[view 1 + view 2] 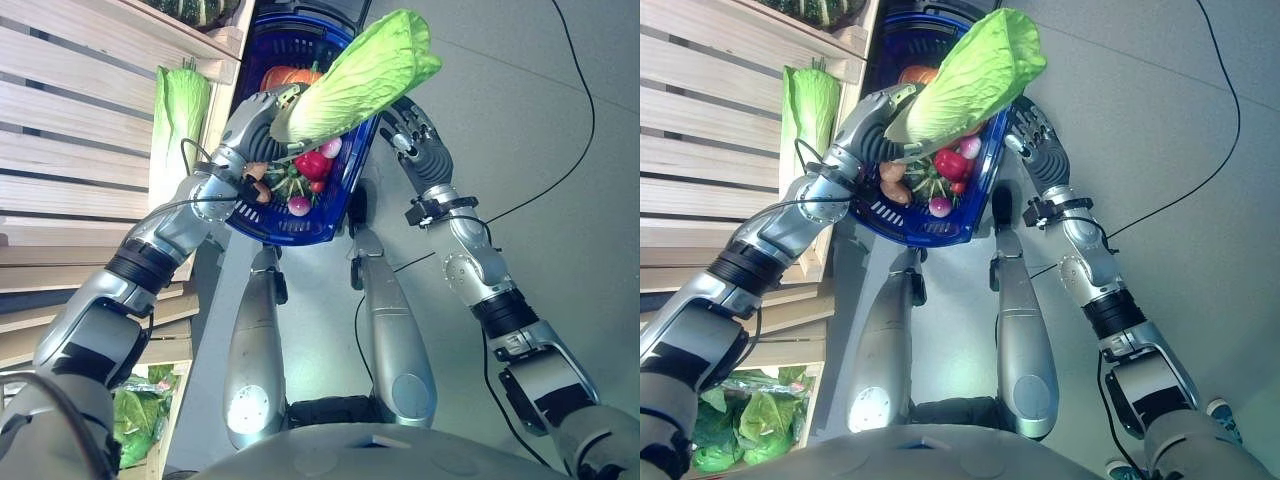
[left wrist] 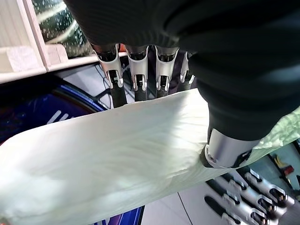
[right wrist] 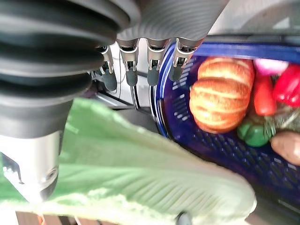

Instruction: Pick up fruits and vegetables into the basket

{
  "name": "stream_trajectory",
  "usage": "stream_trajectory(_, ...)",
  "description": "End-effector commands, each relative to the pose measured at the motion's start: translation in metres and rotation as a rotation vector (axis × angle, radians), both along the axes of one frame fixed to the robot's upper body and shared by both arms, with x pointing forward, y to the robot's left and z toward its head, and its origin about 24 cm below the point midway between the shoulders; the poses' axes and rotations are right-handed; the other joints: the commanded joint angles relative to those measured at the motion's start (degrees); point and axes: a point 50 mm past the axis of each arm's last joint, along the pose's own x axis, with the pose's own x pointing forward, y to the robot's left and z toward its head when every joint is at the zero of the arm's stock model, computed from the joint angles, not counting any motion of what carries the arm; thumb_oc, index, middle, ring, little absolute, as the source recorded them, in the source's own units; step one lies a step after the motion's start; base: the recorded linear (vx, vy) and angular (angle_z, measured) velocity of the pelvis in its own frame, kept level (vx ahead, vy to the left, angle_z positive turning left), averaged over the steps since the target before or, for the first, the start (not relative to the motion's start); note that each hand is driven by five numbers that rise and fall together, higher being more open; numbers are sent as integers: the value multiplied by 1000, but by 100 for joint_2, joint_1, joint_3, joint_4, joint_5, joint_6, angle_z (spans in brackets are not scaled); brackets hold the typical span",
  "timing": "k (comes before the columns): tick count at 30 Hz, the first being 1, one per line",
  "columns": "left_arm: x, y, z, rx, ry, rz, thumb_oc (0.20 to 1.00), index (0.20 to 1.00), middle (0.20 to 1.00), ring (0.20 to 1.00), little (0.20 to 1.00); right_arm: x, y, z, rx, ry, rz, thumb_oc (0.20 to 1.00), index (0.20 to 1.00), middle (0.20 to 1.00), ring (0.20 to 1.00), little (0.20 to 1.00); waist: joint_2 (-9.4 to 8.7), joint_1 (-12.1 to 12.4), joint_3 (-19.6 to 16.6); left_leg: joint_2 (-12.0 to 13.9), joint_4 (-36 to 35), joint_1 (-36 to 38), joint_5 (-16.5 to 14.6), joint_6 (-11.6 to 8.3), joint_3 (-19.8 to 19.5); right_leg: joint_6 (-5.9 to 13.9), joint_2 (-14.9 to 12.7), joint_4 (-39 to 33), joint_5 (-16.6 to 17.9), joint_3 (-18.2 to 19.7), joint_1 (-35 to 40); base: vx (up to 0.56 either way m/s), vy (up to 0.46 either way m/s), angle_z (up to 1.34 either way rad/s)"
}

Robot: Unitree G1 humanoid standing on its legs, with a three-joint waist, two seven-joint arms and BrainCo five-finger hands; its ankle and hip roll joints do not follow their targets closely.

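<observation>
My left hand (image 1: 255, 115) is shut on the pale stalk end of a long green cabbage (image 1: 365, 75), holding it slanted above the blue basket (image 1: 290, 228). In the left wrist view its fingers (image 2: 136, 79) and thumb wrap the white stalk (image 2: 117, 154). The basket holds an orange pumpkin (image 3: 220, 98), a red pepper (image 1: 313, 165), a green pepper (image 3: 253, 133), a radish (image 1: 299, 205) and a potato (image 1: 890, 172). My right hand (image 1: 412, 130) is open beside the basket's right rim, under the cabbage's leafy end, its fingers (image 3: 129, 70) straight.
Wooden shelves (image 1: 70, 130) stand on the left, with a second cabbage (image 1: 178, 110) upright on them and a dark green squash (image 1: 200, 10) higher up. Leafy greens (image 1: 135, 410) lie in a low crate. Grey floor (image 1: 560, 150) stretches to the right.
</observation>
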Motion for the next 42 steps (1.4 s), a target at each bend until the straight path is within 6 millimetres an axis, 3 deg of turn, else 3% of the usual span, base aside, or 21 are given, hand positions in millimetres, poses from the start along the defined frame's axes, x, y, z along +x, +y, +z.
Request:
stream_trajectory(1,-19,-27,18,-23,-91,-187,200,200,200,200,200,-13,11,17,35,-75,128,1000,1000,1000,1000,1000,112,31,-177,-183,-542,-93,317,70,171,260,249,174,-551,-425,344,0,0,0)
stream_trajectory(13,-27,-43,10,41,-37,-287,200,200,200,200,200,-20,28,25,95,-80,282,1000,1000,1000,1000,1000,51,77,-177,-163,-586,-94,327,65,158,297,247,140,-509,-452,331,0,0,0)
stream_trajectory(24,-23,-47,2,141,52,-276,200,200,200,200,200,-26,34,42,119,-152,349,1000,1000,1000,1000,1000,14,84,-177,-171,-616,-107,336,70,141,319,251,94,-474,-469,320,0,0,0)
stream_trajectory(25,-23,-47,1,145,58,-274,200,200,200,200,200,-27,34,44,124,-164,352,677,677,677,677,677,14,85,-177,-172,-626,-96,338,70,143,319,253,85,-473,-470,330,0,0,0)
stream_trajectory(26,-23,-46,1,148,60,-273,200,200,200,200,200,-28,34,45,128,-173,354,231,231,231,231,231,16,86,-177,-175,-632,-93,341,70,141,320,254,77,-470,-471,334,0,0,0)
stream_trajectory(27,-23,-46,0,149,63,-272,200,200,200,200,200,-28,35,47,133,-183,359,200,200,200,200,200,17,86,-177,-178,-633,-93,339,70,134,324,252,73,-468,-476,336,0,0,0)
stream_trajectory(42,-19,-45,-10,202,126,-220,200,200,200,200,200,-30,36,49,139,-206,370,200,200,200,200,200,31,94,-177,-175,-675,-79,348,64,113,347,231,22,-453,-492,357,0,0,0)
